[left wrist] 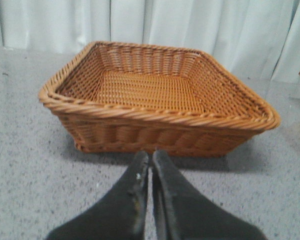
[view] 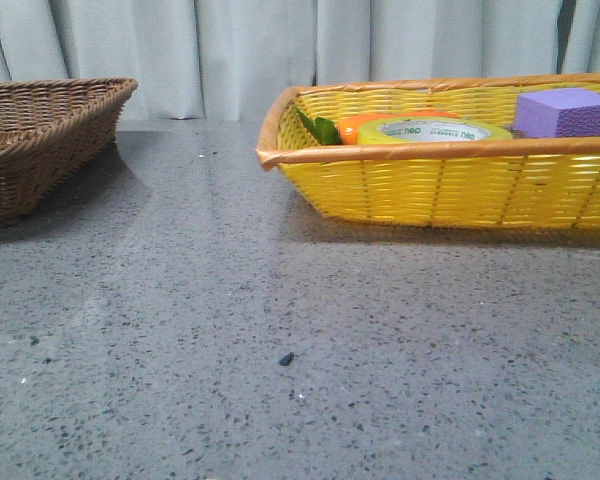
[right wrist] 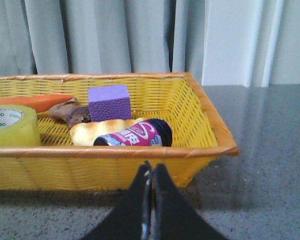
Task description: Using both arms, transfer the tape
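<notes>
From the front I see only the tape's [view: 433, 130] top; the yellow basket's [view: 430, 190] rim hides the rest. Brown basket [view: 40, 140] cut by frame edge. Right wrist view crops the tape [right wrist: 10, 125] too.

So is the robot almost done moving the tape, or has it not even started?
Not started, it seems. Done: nothing, the tape lies in the yellow basket beside the carrot and purple block. In hand: nothing, the left gripper and right gripper have jaws shut and empty. Left: grab the tape, pass it between arms, and probably drop it in the empty brown basket.
</notes>
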`<state>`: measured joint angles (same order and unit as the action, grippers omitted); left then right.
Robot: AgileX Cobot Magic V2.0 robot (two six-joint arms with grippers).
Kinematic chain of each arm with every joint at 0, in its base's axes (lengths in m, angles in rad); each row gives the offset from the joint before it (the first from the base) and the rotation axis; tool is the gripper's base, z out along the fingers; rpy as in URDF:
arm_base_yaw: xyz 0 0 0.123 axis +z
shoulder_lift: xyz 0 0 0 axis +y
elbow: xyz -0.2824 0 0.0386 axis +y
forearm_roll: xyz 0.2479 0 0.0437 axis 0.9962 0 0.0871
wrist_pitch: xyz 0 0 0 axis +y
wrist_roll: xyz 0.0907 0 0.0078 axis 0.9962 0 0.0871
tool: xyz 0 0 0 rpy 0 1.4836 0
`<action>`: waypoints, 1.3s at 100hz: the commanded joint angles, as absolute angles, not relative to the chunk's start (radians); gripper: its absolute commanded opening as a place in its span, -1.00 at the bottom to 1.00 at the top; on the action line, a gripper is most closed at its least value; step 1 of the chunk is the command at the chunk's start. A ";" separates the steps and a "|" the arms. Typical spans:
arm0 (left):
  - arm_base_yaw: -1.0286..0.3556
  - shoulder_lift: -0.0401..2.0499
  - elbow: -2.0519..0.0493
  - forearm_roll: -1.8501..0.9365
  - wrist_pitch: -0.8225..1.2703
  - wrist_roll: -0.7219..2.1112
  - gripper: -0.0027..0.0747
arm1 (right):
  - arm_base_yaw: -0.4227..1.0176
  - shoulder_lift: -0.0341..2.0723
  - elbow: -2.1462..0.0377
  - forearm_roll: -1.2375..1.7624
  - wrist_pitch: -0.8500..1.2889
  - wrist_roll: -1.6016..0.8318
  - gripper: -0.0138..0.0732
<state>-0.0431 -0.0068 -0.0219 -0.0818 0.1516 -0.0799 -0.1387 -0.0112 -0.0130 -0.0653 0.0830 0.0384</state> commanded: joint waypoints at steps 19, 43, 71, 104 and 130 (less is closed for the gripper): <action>-0.040 0.129 -0.207 -0.010 0.073 -0.083 -0.99 | -0.140 0.120 -0.258 0.010 0.268 0.034 -0.84; -0.040 0.307 -0.318 0.000 0.028 -0.083 -0.99 | -0.140 0.298 -0.442 0.103 0.439 0.034 -0.84; -0.040 0.377 -0.318 0.000 -0.101 -0.083 -0.98 | -0.140 0.387 -0.495 0.103 0.448 0.034 -0.84; -0.040 0.377 -0.318 0.000 -0.115 -0.083 -0.98 | -0.053 0.711 -0.776 0.104 0.649 -0.023 -0.68; -0.040 0.377 -0.318 0.000 -0.108 -0.083 -0.99 | 0.109 1.034 -1.069 0.104 0.793 -0.038 0.07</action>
